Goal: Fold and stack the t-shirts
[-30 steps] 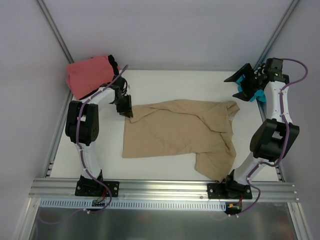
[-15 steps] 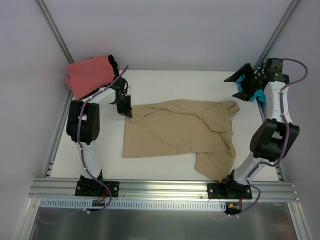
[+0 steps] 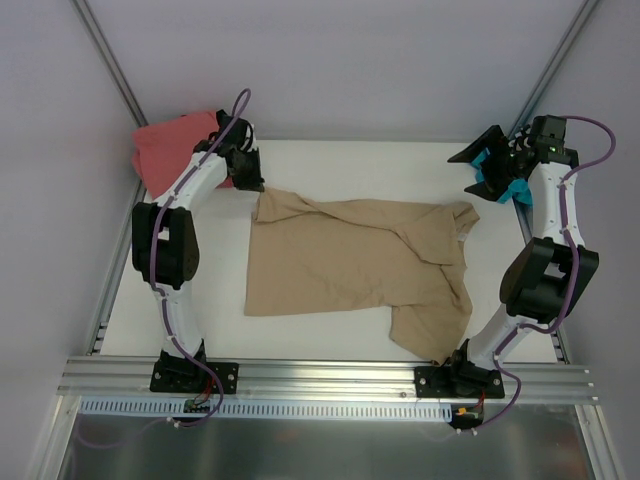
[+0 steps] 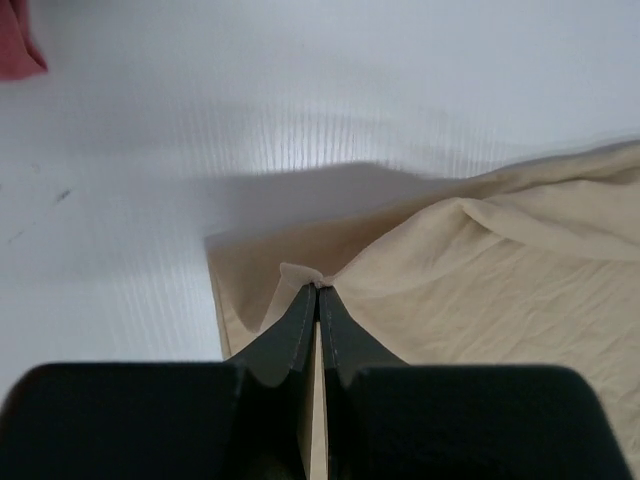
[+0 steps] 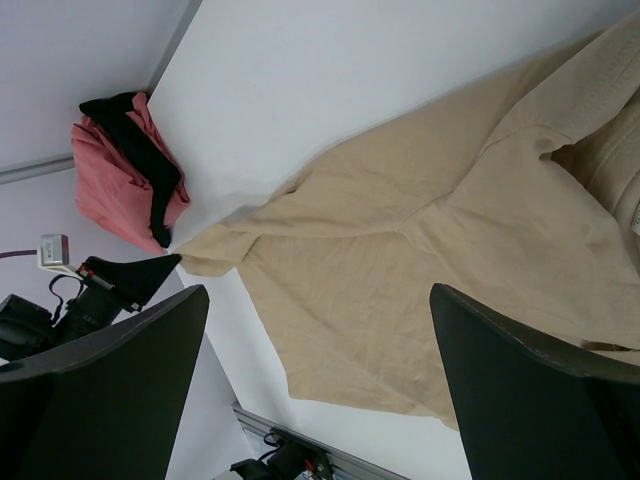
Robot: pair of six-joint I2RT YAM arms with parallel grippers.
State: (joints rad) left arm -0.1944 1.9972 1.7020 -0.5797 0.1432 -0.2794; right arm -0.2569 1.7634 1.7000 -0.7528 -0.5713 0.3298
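The tan t-shirt (image 3: 350, 262) lies spread across the middle of the table, its right side rumpled and one part trailing toward the near edge. My left gripper (image 3: 256, 186) is shut on the shirt's far-left corner; in the left wrist view the jaws (image 4: 320, 291) pinch a small fold of tan cloth (image 4: 480, 290). The coral-pink t-shirt (image 3: 168, 148) is bunched in the far-left corner, with the black t-shirt (image 5: 148, 165) against it. My right gripper (image 3: 482, 170) hangs open at the far right, above teal cloth (image 3: 517, 191), with nothing between its fingers (image 5: 105, 385).
Grey walls close in the table on the left, back and right. An aluminium rail (image 3: 320, 375) with both arm bases runs along the near edge. Bare white table (image 3: 350, 170) shows behind the tan shirt.
My left gripper has shut on the tan shirt's far-left corner and drawn it up and toward the far side, stretching that corner out. The right arm has not moved.
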